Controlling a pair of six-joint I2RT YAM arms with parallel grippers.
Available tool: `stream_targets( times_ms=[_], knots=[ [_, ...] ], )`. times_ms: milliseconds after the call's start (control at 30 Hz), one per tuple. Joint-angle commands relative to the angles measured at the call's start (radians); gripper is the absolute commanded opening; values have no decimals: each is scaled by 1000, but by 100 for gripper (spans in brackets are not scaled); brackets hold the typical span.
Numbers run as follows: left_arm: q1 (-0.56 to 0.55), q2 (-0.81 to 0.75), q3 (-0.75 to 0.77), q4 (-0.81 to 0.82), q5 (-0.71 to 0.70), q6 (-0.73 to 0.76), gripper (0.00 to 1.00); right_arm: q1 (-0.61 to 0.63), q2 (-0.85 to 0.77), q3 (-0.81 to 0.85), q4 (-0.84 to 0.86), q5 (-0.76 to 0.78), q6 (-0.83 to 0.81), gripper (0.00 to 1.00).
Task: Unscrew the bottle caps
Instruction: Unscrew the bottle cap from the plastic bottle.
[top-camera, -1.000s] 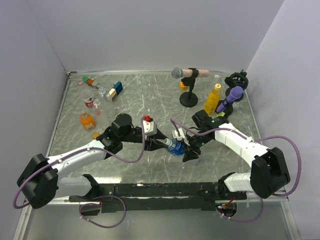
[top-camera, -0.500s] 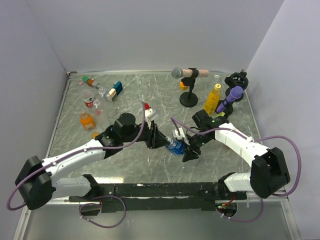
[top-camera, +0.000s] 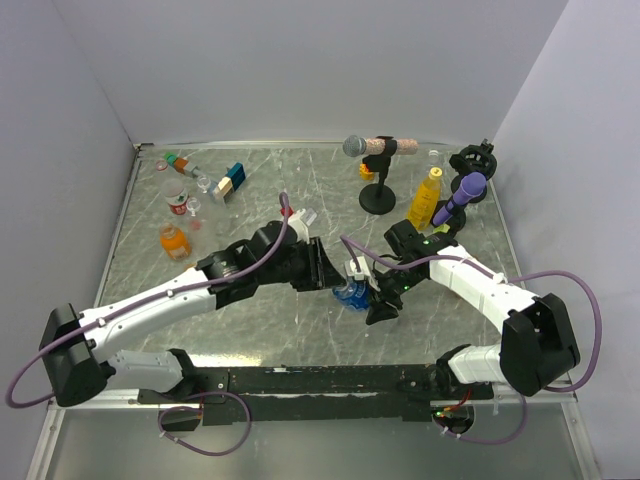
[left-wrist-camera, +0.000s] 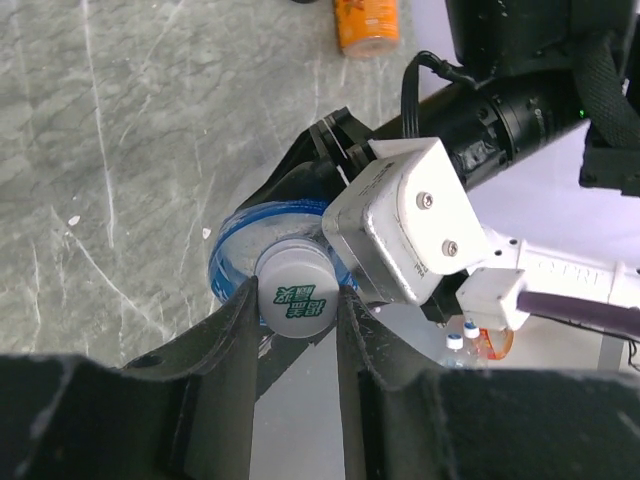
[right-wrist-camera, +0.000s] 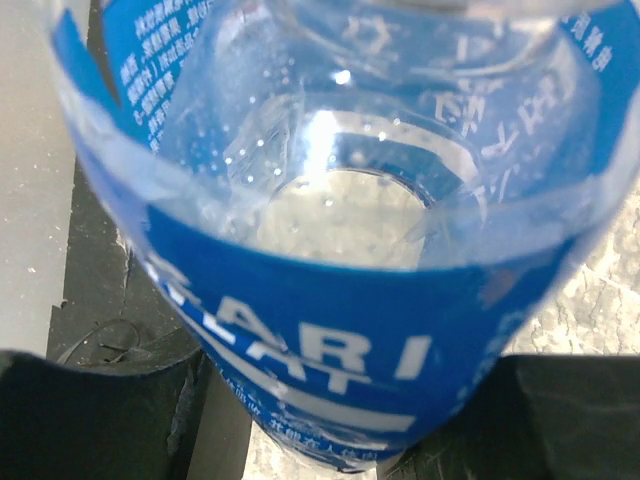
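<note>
**Overhead and wrist views, bottle-cap task.** Near the middle of the table, the two arms met over a clear bottle with a blue label. The bottle lay tilted, its neck turned toward the left arm. Whether it touched the table could not be told.

The right fingers were closed on the labelled body of the bottle, one finger on each side. In the right wrist view that body filled nearly the whole frame.

The left fingers were drawn in almost fully on the white cap. Both inner faces pressed against its rim, and the printed top of the cap faced the wrist camera. The cap sat on the bottle's neck, with the blue label showing just behind it.

Other bottles stood well apart from this pair:
- A yellow bottle stood upright at the far right, beside a purple microphone.
- A squat orange bottle stood at the far left, near a clear bottle with a red label and some coloured blocks.

A grey-headed microphone on a black stand stood at the far centre of the table.
</note>
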Motion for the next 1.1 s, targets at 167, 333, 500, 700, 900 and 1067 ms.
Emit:
stream_targets(
  times_ms=[167,333,500,700,900,1067],
  knots=[
    [-19,-33,43,16,-54,6,48,7,0,5,15,-4,-25,29],
    [-19,-162,-50,80,-32,104,83,7,-1,7,12,-9,-28,29],
    [-17,-331,-144,143,38,303,94,8,-3,7,12,-11,-30,29],
    [-17,-451,-322,310,178,751,97,8,3,8,5,-20,-36,29],
    [-3,-362,-362,428,284,1140,97,8,-3,2,12,-17,-31,29],
    [75,-180,-236,416,406,1180,96,8,5,4,12,-14,-31,29]
  ],
)
